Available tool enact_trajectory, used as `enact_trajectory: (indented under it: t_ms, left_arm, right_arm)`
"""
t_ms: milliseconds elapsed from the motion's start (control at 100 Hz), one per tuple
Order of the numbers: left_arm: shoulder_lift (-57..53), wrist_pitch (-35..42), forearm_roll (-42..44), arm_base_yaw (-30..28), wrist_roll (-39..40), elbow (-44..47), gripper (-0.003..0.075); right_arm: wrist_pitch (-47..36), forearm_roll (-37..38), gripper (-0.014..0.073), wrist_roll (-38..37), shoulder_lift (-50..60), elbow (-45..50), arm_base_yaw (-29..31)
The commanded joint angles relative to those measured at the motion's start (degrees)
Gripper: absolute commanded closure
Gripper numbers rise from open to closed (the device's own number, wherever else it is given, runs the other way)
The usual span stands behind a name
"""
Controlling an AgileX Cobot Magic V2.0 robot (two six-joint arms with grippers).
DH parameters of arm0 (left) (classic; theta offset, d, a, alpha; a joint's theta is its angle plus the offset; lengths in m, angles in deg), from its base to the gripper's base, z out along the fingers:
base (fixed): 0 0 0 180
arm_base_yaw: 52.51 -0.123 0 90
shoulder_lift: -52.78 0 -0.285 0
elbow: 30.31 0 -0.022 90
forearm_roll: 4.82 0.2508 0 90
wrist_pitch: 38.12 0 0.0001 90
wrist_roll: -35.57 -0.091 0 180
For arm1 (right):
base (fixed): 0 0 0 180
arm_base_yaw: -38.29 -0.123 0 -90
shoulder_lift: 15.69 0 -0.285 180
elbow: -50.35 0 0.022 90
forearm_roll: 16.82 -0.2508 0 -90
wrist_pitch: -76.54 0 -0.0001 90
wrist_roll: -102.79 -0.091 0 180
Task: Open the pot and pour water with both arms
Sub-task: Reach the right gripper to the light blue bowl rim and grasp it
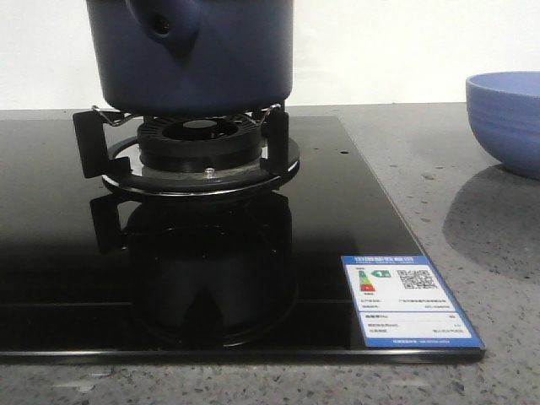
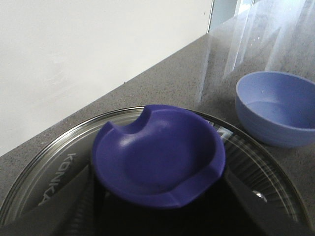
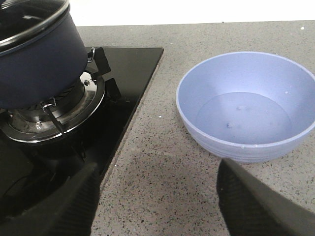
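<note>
Left gripper (image 2: pixel 160 216) straddles the lid knob (image 2: pixel 157 155) at frame centre – pinch squarely before lifting; right gripper (image 3: pixel 157 196) hangs spread, holding nothing.

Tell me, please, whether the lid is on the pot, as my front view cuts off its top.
Observer: Yes. The left wrist view shows a glass lid sitting on the pot, with a blue knob at its centre.
Operator: Thank you. Where is the left claw?
Observer: The left claw is at the knob, one finger on each side. I cannot tell whether they touch it.
Operator: And could you check the right claw?
Observer: The right claw is open and holds nothing. It is over the counter, with the bowl just beyond it.
</note>
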Motion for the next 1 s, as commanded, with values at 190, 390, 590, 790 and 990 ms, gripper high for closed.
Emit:
enact_trajectory:
  t_ms: [190,390,590,790,990]
  left_arm:
    - [-2.7,-0.5,-8.2,0.2,0.1,-4.5,0.0406]
    - [-4.3,-0.8,-8.2,-2.6,0.1,-6.6,0.0406]
    - [-6.2,-4.6,-8.1,-10.0,0.1,-6.6,0.0406]
    - [-7.1,-6.5,-8.1,-16.4,0.2,-6.6,0.0406]
    - [-7.1,-6.5,-8.3,-18.6,0.2,-6.6,0.0406]
  right_arm:
    - [-3.4,-0.6,0.0134,0.4,-1.4,-2.4,0.0]
    - [-2.0,0.2,0.0134,0.4,-6.9,-6.4,1.1]
    - [3.1,4.8,0.0134,-3.9,-17.6,-15.0,5.6]
    - [8.4,6.2,0.0134,-4.7,-31.3,-25.5,13.6]
    - [13.5,7.4,0.0134,-4.7,-44.5,-33.9,18.9]
